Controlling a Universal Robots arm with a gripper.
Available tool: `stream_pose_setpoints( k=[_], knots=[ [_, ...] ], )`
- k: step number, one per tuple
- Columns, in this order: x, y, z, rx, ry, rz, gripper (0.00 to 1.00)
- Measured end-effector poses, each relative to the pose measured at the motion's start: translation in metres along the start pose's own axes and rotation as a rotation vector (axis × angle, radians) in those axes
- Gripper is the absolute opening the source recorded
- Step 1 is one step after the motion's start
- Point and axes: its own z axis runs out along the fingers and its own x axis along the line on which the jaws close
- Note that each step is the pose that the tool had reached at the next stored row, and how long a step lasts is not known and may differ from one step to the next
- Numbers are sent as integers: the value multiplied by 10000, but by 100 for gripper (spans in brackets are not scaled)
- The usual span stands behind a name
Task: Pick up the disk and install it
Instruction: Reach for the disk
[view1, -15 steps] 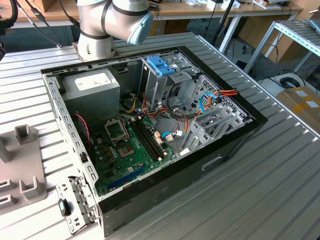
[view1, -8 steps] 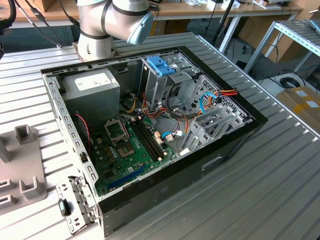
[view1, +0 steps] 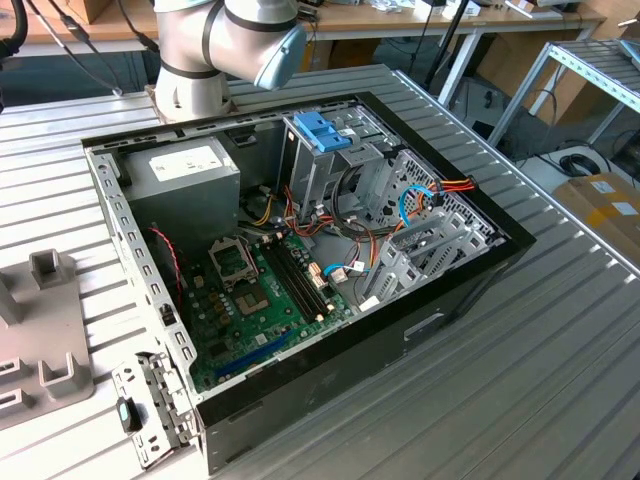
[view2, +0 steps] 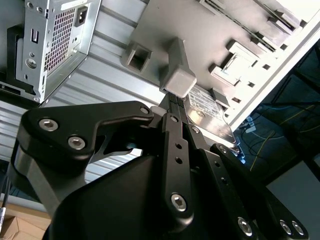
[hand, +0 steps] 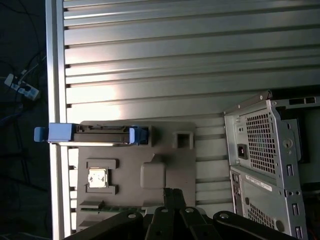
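Pincer (view2: 168, 102) closed and empty near grey holder (hand: 162, 145).
Disk (hand: 92, 134) stands on edge in holder, just beyond pincer's tips, untouched.

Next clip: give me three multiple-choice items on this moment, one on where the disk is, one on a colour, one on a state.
1. Where is the disk?
A on the bare table; B in a drive bay; C on the grey tray
2. What colour is the disk's frame?
A blue; B red; C yellow
3. How is the computer case?
A lidded; B open; C upside down

Key:
1 C: it stands on edge on the tray, apart from the claw.
2 A: blue ends show in the first wrist view.
3 B: the motherboard lies exposed in the exterior view.
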Motion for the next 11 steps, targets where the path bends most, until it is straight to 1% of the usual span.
stream_pose_setpoints(
  k=[11],
  knots=[
    [40, -3, 1, 0, 0, -1, 11]
  ],
)
